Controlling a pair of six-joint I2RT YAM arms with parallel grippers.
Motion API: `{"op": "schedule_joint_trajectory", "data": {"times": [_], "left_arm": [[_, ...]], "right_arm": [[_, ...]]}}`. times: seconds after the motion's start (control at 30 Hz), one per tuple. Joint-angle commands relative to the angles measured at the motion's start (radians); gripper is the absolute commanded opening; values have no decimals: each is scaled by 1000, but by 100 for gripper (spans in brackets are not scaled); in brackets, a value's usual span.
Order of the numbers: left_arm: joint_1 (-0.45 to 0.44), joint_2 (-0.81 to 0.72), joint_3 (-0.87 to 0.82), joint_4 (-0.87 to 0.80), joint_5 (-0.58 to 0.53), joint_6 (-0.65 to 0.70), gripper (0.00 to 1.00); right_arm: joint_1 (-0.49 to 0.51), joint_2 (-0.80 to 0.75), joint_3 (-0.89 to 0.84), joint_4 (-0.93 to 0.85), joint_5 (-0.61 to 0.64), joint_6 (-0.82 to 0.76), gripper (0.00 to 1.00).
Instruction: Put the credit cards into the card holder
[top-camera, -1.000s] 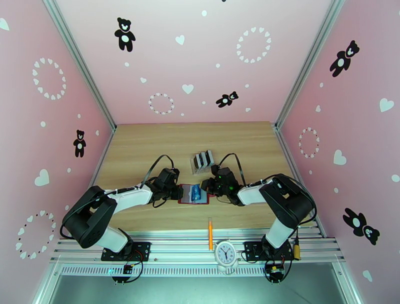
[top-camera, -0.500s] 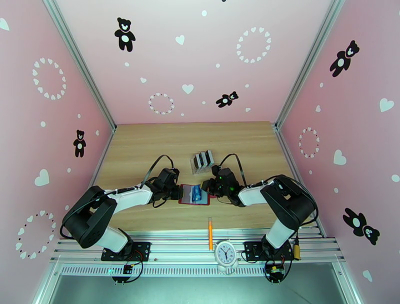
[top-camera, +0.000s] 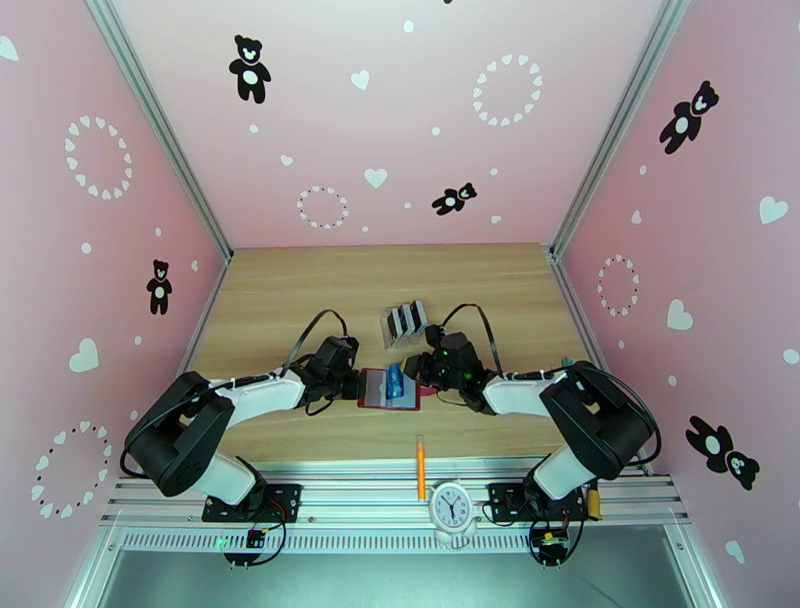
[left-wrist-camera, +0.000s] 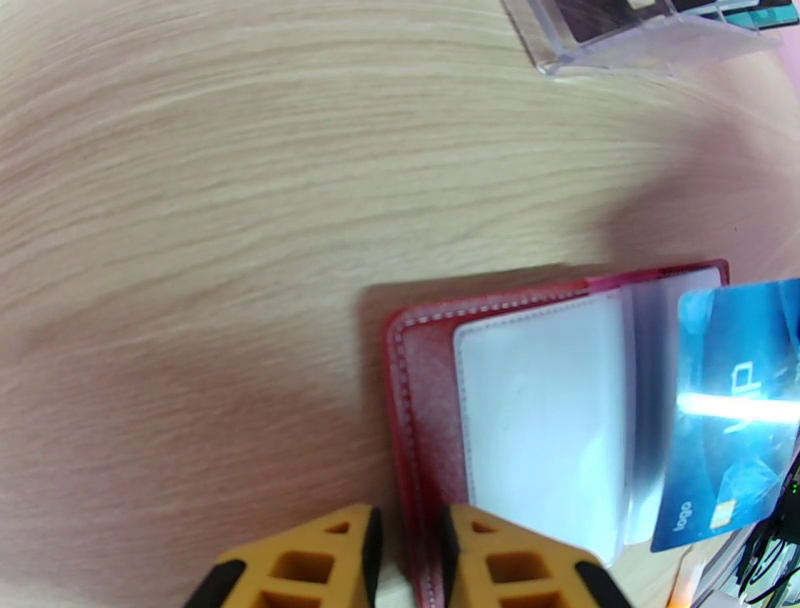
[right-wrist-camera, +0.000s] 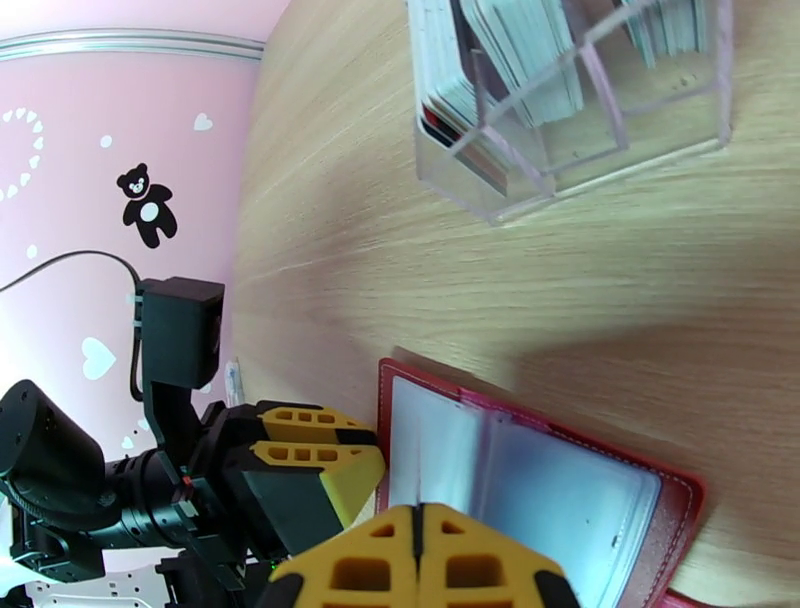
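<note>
The card holder (top-camera: 378, 392) lies open on the wood, red with clear pockets (left-wrist-camera: 540, 410). My left gripper (top-camera: 358, 384) is shut on its left edge, and the red rim (left-wrist-camera: 405, 420) runs between the yellow fingers (left-wrist-camera: 300, 560). My right gripper (top-camera: 411, 378) is shut on a blue credit card (top-camera: 395, 380), held tilted over the holder's right half. The card's face (left-wrist-camera: 735, 400) shows in the left wrist view. In the right wrist view my right gripper (right-wrist-camera: 417, 515) hangs above the open holder (right-wrist-camera: 560, 480), opposite my left gripper (right-wrist-camera: 330, 470). More credit cards (right-wrist-camera: 520, 50) stand in a rack.
A clear plastic slotted rack (top-camera: 404, 322) full of cards stands just behind the holder, close to both grippers. An orange pen (top-camera: 421, 466) lies at the table's near edge, and a small white clock (top-camera: 450, 507) sits on the rail below it.
The right arm's elbow has swung out to the right and the gripper has turned slightly. The blue card now stands steeper over the holder. The left arm has not moved.
</note>
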Motion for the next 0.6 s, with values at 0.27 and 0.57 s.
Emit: {"op": "schedule_joint_trajectory", "data": {"times": [0.27,0.57], "left_arm": [[-10,31,-34,-33,11,-13,27],[-10,27,-42,-34,14,-15,22]], "right_arm": [[6,65,-25,51,8,14,0],[6,119,-9,95,-4,32,0]]}}
